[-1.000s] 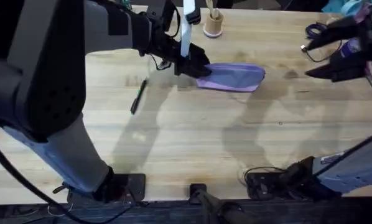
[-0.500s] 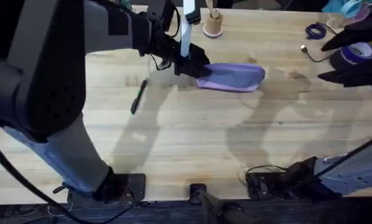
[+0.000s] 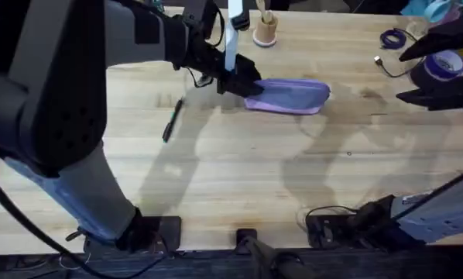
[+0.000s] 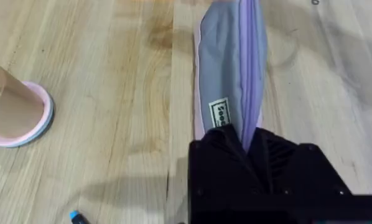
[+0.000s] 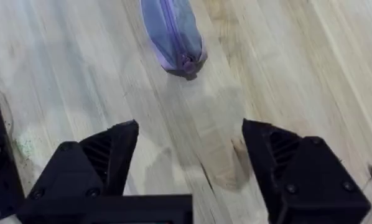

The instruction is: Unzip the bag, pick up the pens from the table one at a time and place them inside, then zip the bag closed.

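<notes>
The lavender bag lies on the table at the back middle, its zipper running along its top. My left gripper is shut on the bag's left end; in the left wrist view its black fingers pinch the purple fabric of the bag. A dark pen lies on the wood to the left of the bag. My right gripper hangs open at the far right, well clear of the bag. In the right wrist view the bag's zipper end lies beyond my open right gripper.
A wooden cup on a pink base stands behind the bag, also in the left wrist view. A purple tape roll and a blue cable lie at the back right. Bare wood spreads across the table's front.
The right gripper has drawn back a little to the right, away from the bag. The left gripper and the bag have stayed where they were.
</notes>
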`<state>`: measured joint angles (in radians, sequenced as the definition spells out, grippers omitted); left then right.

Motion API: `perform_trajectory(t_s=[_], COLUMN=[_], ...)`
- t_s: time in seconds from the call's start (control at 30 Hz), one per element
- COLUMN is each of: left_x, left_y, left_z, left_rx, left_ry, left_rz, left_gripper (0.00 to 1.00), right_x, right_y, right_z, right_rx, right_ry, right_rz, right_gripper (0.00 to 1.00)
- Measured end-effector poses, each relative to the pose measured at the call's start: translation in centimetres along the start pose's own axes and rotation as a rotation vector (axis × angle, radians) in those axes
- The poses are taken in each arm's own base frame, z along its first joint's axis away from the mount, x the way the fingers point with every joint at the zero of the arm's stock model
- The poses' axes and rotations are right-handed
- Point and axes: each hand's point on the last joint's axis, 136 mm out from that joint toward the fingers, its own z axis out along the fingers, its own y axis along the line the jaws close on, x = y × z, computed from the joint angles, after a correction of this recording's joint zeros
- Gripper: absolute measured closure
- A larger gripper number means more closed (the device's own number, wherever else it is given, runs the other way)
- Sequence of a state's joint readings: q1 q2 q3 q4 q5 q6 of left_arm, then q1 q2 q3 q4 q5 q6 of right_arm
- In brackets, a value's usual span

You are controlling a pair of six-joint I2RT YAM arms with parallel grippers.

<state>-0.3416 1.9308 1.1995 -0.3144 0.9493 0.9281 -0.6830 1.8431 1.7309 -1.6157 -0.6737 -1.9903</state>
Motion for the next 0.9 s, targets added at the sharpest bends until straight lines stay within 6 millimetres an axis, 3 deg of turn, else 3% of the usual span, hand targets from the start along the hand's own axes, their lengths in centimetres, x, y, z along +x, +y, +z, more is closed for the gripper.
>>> perform_trajectory(t_s=[0.37, 0.6, 0.9], left_x=[0.0, 0.0, 0.0], left_y=[0.0, 0.0, 0.0], left_z=[0.0, 0.0, 0.0], left_rx=[0.000, 0.000, 0.000], left_ry=[0.000, 0.000, 0.000], left_rz=[0.000, 0.000, 0.000], left_gripper=[0.958, 0.958, 0.959], right_x=[-0.4, -1.4, -0.7], right_y=[0.0, 0.0, -0.2], right_z=[0.4, 1.7, 4.3], right_rx=[-0.011, -0.054, -0.149], right_ry=[0.001, 0.010, 0.007], right_rz=[-0.015, -0.061, -0.053], right_gripper=[0.006, 0.006, 0.006])
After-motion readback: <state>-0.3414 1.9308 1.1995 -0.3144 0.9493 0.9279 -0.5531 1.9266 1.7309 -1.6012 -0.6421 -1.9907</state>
